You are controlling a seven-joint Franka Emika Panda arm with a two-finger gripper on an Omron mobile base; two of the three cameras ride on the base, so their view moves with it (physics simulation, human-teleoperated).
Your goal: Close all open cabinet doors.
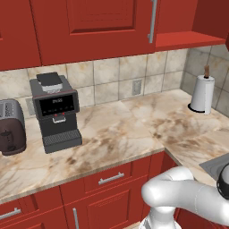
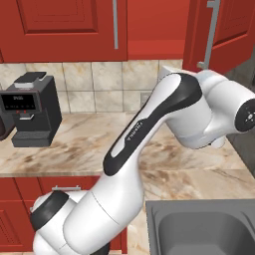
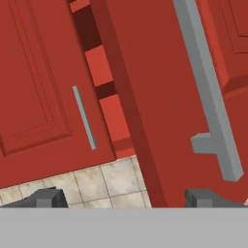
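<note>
While one door (image 3: 164, 97) stands swung out at the right of the closed door (image 3: 38, 87), exposing shelves (image 3: 104, 68) between them, step in hand: approach. Gripper (image 3: 123, 197): jaws wide apart, holding nothing, apparently just short of the open door's handle (image 3: 208, 92). Next move calls for pressing the panel shut.

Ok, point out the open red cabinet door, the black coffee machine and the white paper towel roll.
Open red cabinet door (image 2: 226, 30): right base view, its raised panel.
Black coffee machine (image 1: 56, 112): left base view, its front.
White paper towel roll (image 1: 202, 93): left base view, its side.
</note>
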